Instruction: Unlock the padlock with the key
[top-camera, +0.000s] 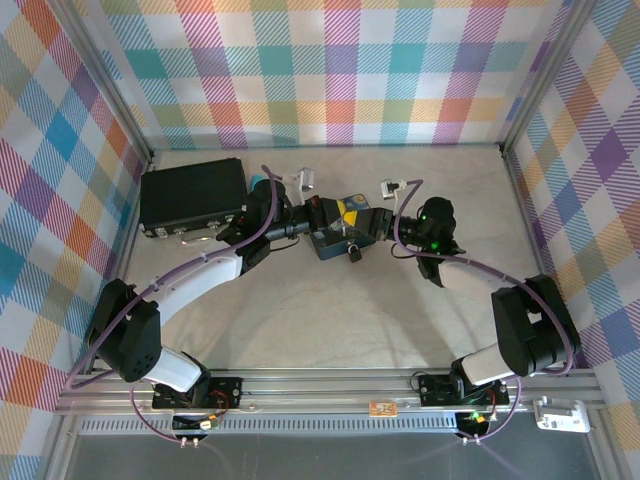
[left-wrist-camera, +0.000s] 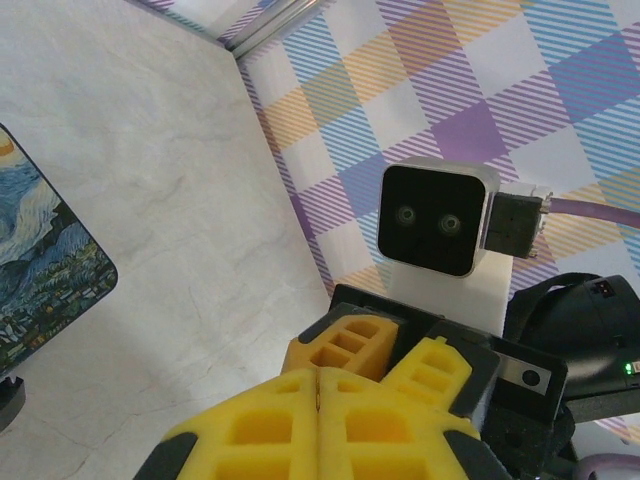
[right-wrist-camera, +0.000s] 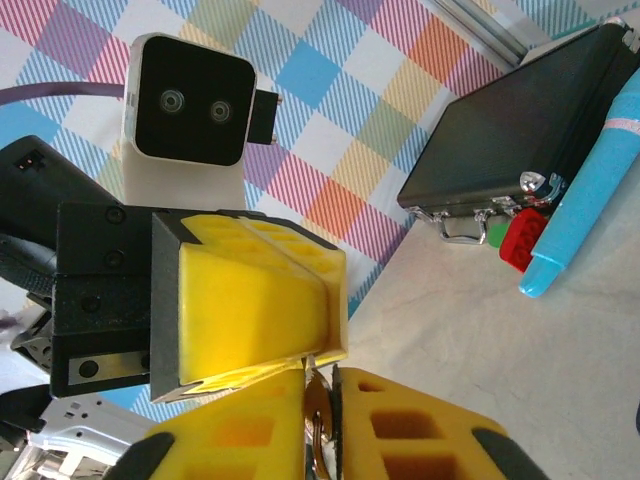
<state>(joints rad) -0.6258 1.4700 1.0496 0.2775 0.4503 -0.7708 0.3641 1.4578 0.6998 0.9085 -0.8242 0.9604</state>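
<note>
Where the arms meet: the left gripper (left-wrist-camera: 318, 385) and the right gripper (right-wrist-camera: 320, 388) are brought fingertip to fingertip over the far half of the pale marbled table (top-camera: 330, 330), just above the Starry Night box (top-camera: 330, 243).
Left gripper: its yellow fingers are pressed flat together along a single seam, with nothing seen between them in the left wrist view; whether their tips pinch the top of the key (right-wrist-camera: 316, 425) cannot be told.
Right gripper: its jaws are drawn narrow and the key is clamped between the yellow pads.
Key: a thin grey-brown metal piece is shown edge-on in the slit between the right fingers, its upper end reaching the left fingertips.
Near edge of the box: the padlock (top-camera: 354, 255), tiny and dark with a silvery shackle, is seen from above on the table, gripped by neither arm; whether it touches the box cannot be made out.
Box: it is laid flat, and one rounded corner is caught at the left edge of the left wrist view.
Far left corner: the black case (top-camera: 192, 195) is set flat near the checked walls (top-camera: 330, 70).
Beside the case: the light-blue cylinder (right-wrist-camera: 590, 180) is laid along its short right end, with a red studded block (right-wrist-camera: 520, 240) just beside both.
</note>
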